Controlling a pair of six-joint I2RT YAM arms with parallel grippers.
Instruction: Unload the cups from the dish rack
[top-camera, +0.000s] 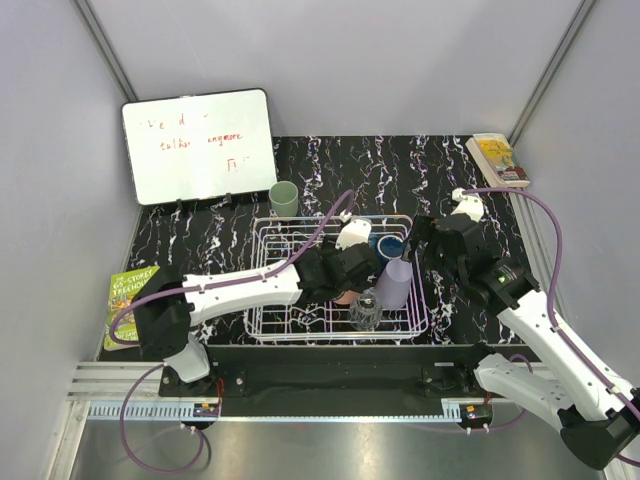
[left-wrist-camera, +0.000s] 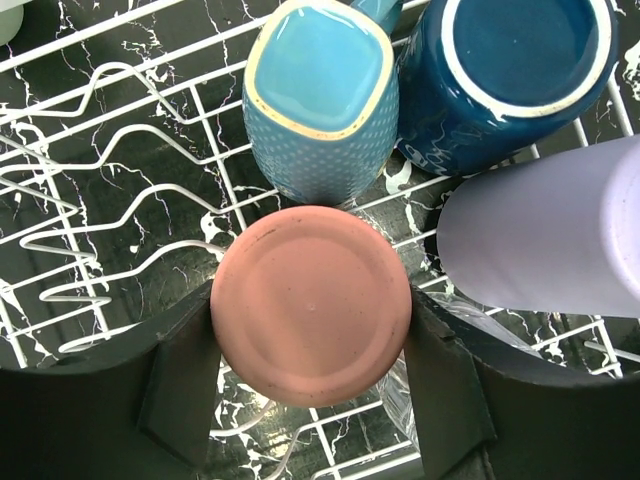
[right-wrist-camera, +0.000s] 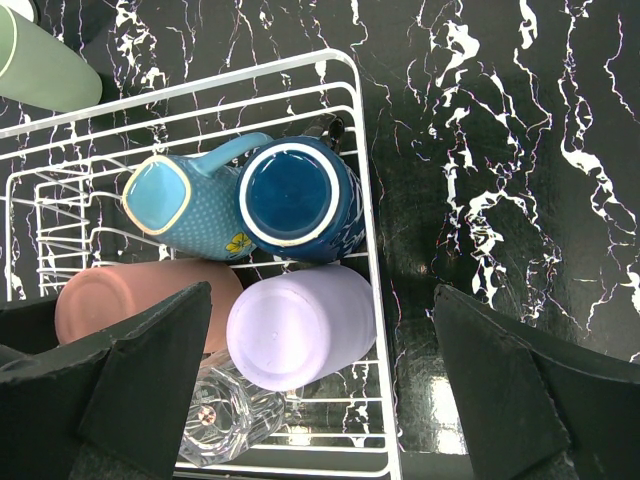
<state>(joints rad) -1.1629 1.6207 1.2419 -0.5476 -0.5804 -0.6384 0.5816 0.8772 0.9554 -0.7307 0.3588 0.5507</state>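
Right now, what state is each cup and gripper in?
Salmon cup: upside down in dish rack.
Teal cup: upside down in rack.
Dark blue cup: upside down in rack.
Lavender cup: upside down in rack.
Clear glass: in rack, pose unclear.
Green cup: upright on table.
Left gripper: jaws shut on salmon cup.
Right gripper: jaws open, empty.

Top cam: fixed, high at the near side of the table (top-camera: 400, 170), tilted down and forward. It takes in the whole tabletop, with the rack (top-camera: 272, 262) mid-frame and small.
Left wrist cam: straight down, very close. The pink cup (left-wrist-camera: 310, 305) base fills the centre between its own fingers (left-wrist-camera: 180, 390); teal cup and blue cup crowd the top edge, lavender cup the right edge.
Right wrist cam: also looks down, from higher up, over the rack's right end plus bare table.
All three share that right end with those four cups.
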